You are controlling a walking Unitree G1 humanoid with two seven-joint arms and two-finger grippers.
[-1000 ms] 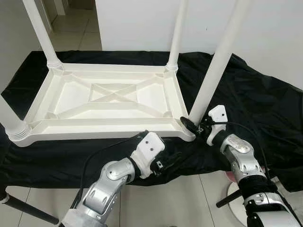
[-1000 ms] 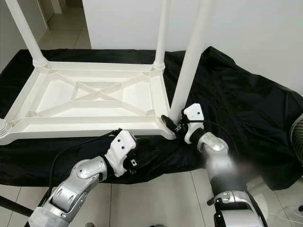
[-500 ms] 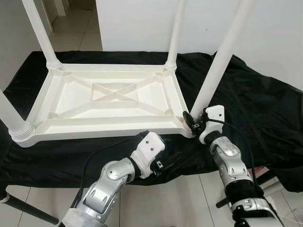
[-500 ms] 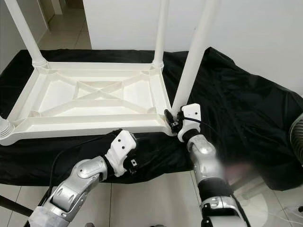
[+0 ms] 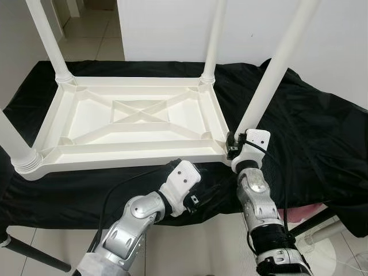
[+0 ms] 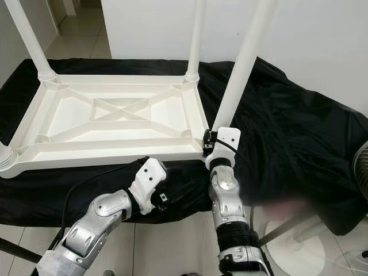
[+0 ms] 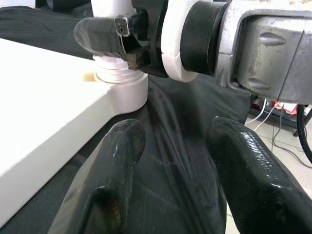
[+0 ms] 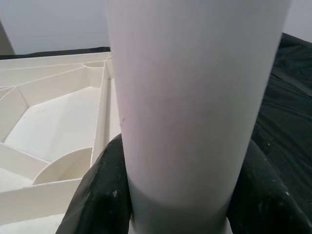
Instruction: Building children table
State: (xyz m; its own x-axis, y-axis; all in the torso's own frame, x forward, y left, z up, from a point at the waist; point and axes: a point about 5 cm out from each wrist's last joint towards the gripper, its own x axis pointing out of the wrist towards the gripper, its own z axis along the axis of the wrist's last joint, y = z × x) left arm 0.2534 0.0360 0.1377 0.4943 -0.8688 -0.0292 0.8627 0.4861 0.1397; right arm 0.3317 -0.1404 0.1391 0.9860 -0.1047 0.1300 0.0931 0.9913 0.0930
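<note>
Black right claw clamps white leg.

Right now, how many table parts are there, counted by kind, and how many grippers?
Tabletop, upside down on the black cloth: 1
Legs at its corners: 4, near-left, far-left, far-right, near-right
Grippers: 2, the right gripper shut on the near-right leg, the left gripper open over the cloth
Total: 7
</note>
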